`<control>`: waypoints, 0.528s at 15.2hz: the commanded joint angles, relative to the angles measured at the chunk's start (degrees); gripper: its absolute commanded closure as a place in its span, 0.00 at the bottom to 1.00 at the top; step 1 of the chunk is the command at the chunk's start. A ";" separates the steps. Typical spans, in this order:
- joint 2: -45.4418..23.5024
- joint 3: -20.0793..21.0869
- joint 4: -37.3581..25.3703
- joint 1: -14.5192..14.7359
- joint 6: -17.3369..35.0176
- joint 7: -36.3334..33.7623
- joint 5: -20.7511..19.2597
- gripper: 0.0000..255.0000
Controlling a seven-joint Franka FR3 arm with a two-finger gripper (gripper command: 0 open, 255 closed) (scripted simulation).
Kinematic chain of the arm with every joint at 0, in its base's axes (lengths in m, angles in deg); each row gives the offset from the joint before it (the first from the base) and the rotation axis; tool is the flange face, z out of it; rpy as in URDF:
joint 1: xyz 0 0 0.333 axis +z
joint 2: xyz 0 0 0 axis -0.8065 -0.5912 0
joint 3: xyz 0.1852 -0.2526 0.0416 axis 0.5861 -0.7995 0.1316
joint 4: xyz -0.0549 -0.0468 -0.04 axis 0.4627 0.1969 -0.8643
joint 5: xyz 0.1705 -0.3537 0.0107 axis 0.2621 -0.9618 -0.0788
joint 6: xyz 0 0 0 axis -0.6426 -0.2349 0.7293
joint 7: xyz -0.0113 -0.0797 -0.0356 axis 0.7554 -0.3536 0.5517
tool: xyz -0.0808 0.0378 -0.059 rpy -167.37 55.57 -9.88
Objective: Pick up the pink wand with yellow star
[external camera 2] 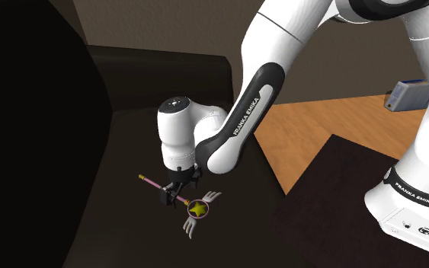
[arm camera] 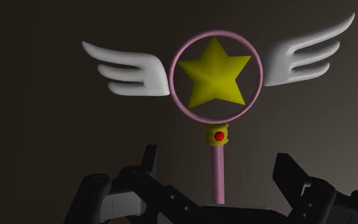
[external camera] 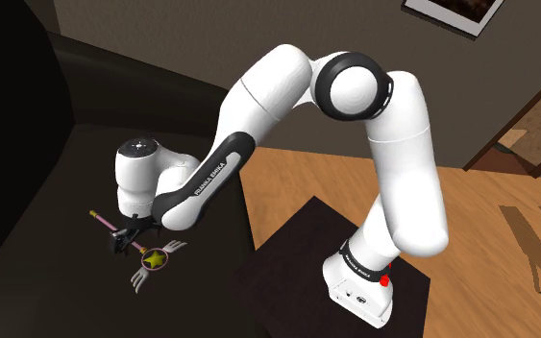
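Wand (arm camera: 217,167) has a thin pink shaft and a yellow collar with a red bead (arm camera: 219,135). Its pink ring (arm camera: 177,63) encloses a yellow star (arm camera: 214,72), with a white wing (arm camera: 128,69) on each side of the ring. It lies flat on the dark brown sofa seat (external camera: 57,278); in the shoulder view its head (external camera: 153,258) points toward the lower right and the thin end toward the upper left. Pincer (external camera: 124,240) is down over the shaft, just behind the head, wrist pointing straight down. In the wrist view the pincer (arm camera: 220,170) is open: the black fingers (arm camera: 290,173) stand apart on either side of the shaft, with gaps on both sides and neither touching it. The second exterior view has the pincer (external camera 2: 173,194) straddling the wand (external camera 2: 197,207) at the same spot. The sofa (external camera 2: 159,61) is very dark, with a low backrest behind the seat and a big rounded armrest at that view's left. Wood floor (external camera: 297,178) beside it, dark box stand (external camera: 287,269) under the arm base. Brownish wall with a framed picture (external camera: 451,12) at the shoulder view's upper right. Small grey-blue box (external camera 2: 407,94) on the floor far off.
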 commanded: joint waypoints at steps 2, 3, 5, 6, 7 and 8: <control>-2.17 -0.86 -1.02 0.81 1.22 -0.58 -0.70 0.00; -2.57 -1.03 -1.19 0.93 1.46 -0.67 -0.83 0.00; -2.49 -1.02 -1.07 0.90 1.50 -0.66 -0.83 1.00; -2.50 -1.01 -1.15 0.87 1.44 -0.61 -0.81 1.00; -2.53 -1.01 -1.18 0.87 1.43 -0.60 -0.81 1.00; -2.56 -1.01 -1.22 0.85 1.42 -0.57 -0.81 1.00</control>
